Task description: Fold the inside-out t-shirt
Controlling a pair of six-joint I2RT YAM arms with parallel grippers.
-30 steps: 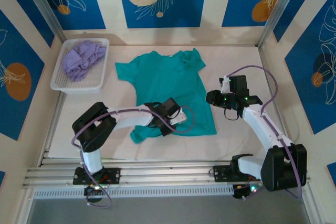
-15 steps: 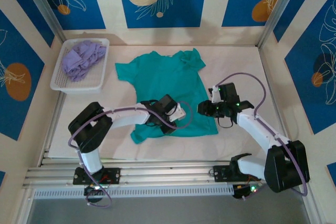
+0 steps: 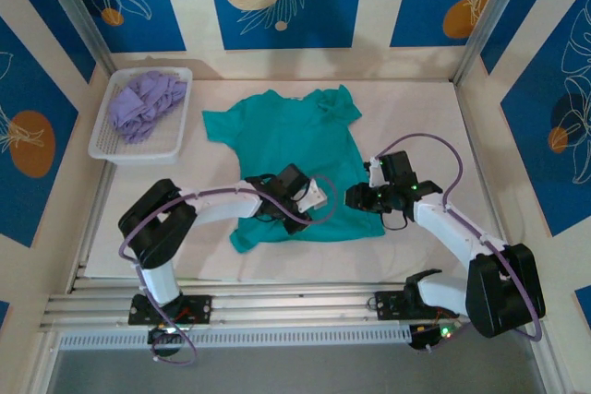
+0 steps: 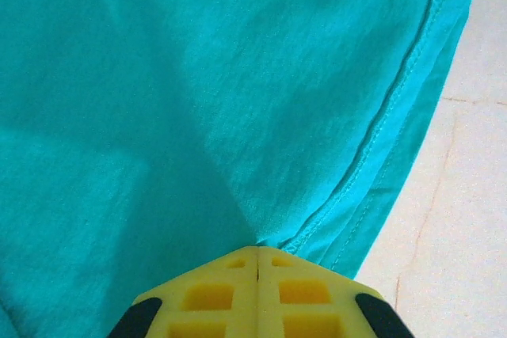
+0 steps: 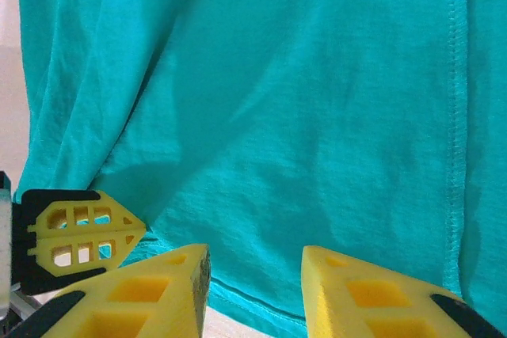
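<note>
Teal cotton fabric of the inside-out t-shirt (image 3: pixel 291 145) lies spread flat at the middle of the table (image 3: pixel 416 108), with the sleeves toward the far edge and the hem toward the near edge. The left gripper (image 4: pixel 257 252) is closed, its yellow fingers pressed together on a pinch of fabric just inside the hem seam. The right gripper (image 5: pixel 255 259) is positioned over the right part of the hem, jaws parted, holding nothing. A white basket (image 3: pixel 138 147) containing a lavender garment (image 3: pixel 143 103) stands at the far left corner.
</note>
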